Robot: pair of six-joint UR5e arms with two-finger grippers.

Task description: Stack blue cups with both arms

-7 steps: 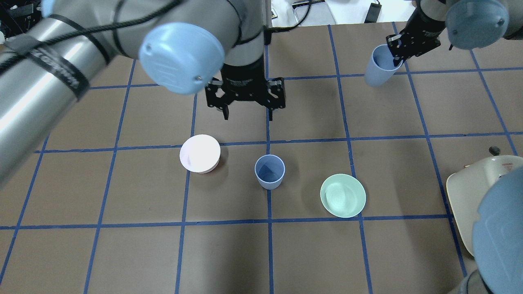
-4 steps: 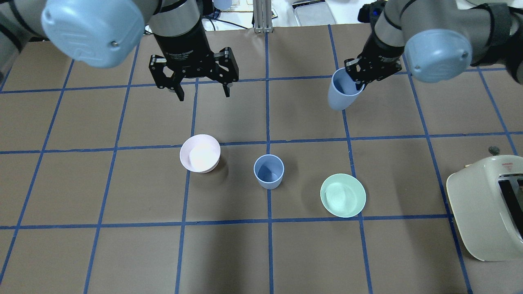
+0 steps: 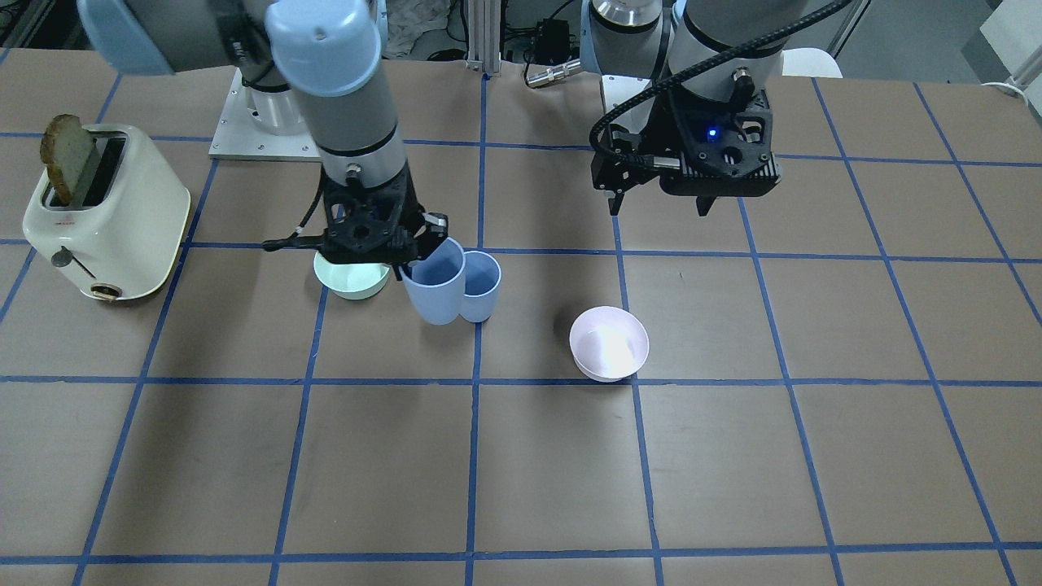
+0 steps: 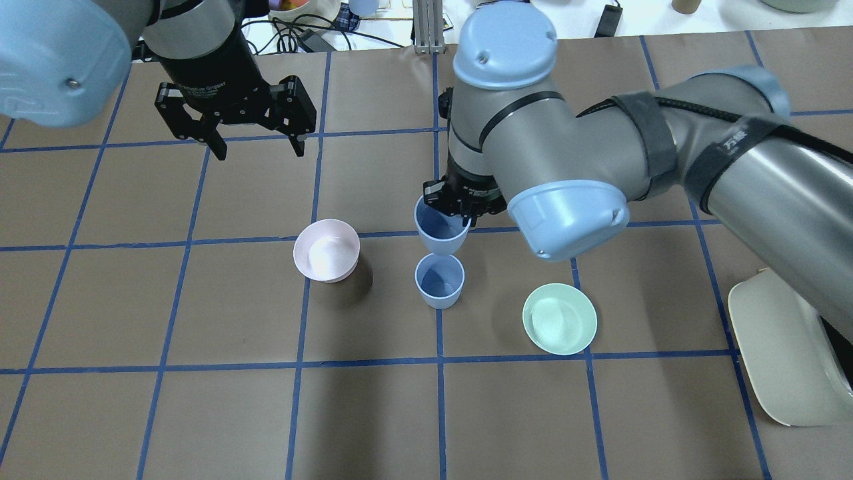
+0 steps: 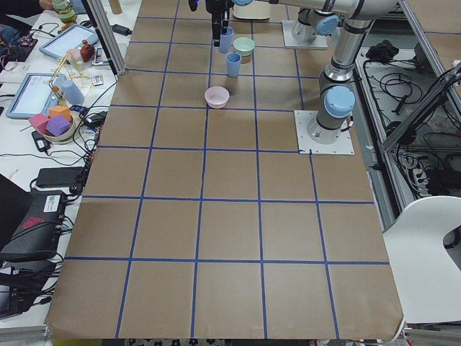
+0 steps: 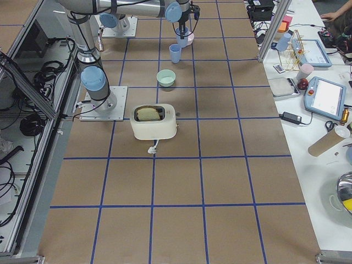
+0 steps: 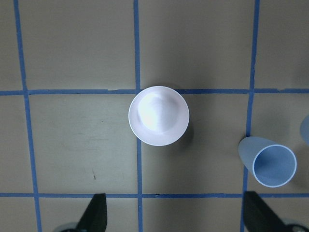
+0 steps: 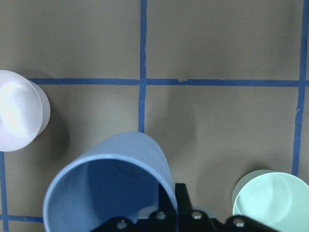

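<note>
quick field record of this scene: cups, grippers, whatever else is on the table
right gripper: shut on the rim of a pale blue plastic tumbler, lifted
second pale blue tumbler: upright on the brown table, empty
stack state: not nested; held tumbler close to the standing one
left gripper: open, empty, above the table
pale pink bowl: on one side of the standing tumbler
mint green bowl: on the other side
cream toaster: bread slice in slot

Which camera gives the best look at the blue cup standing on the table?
Overhead exterior: the standing cup shows whole, unobstructed. Left wrist shows it whole, near the corner. Front-facing has the held cup overlapping it. Side views show it tiny; right wrist, not at all.
</note>
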